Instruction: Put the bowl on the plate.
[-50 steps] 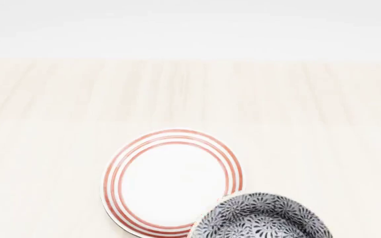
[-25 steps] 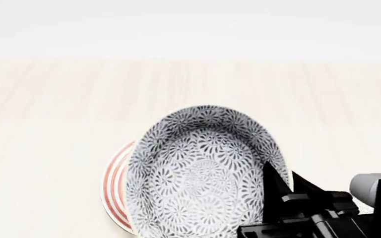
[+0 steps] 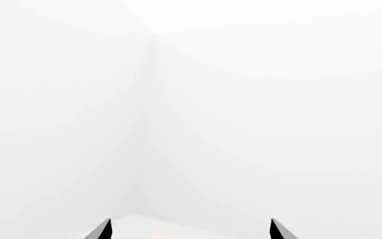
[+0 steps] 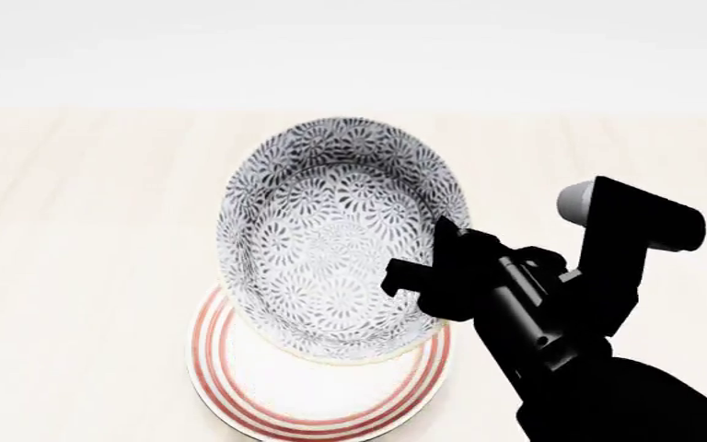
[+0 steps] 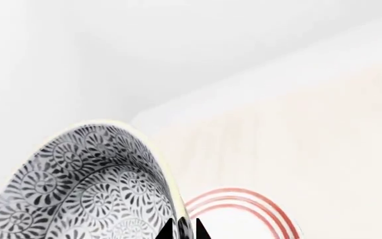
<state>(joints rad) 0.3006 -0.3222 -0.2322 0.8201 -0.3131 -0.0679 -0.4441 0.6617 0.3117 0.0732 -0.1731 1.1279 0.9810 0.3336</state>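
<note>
The grey-blue floral bowl [image 4: 329, 239] hangs in the air, tilted with its inside facing the head camera, over the far part of the white plate with red rings [image 4: 317, 396]. My right gripper [image 4: 434, 267] is shut on the bowl's right rim. In the right wrist view the fingertips of that gripper [image 5: 181, 230] pinch the bowl [image 5: 85, 189] at its wall, with the plate [image 5: 244, 214] beyond it. The left gripper [image 3: 189, 230] is open and empty, facing a blank white wall; it does not show in the head view.
The pale wooden table [image 4: 84, 230] stretches around the plate on all sides. My black right arm [image 4: 599, 368] crosses the lower right of the head view. A white wall [image 4: 353, 46] stands behind the table.
The bowl has been lifted from beside the plate's right front and carried up and further from me over the plate. My right arm has come further into view.
</note>
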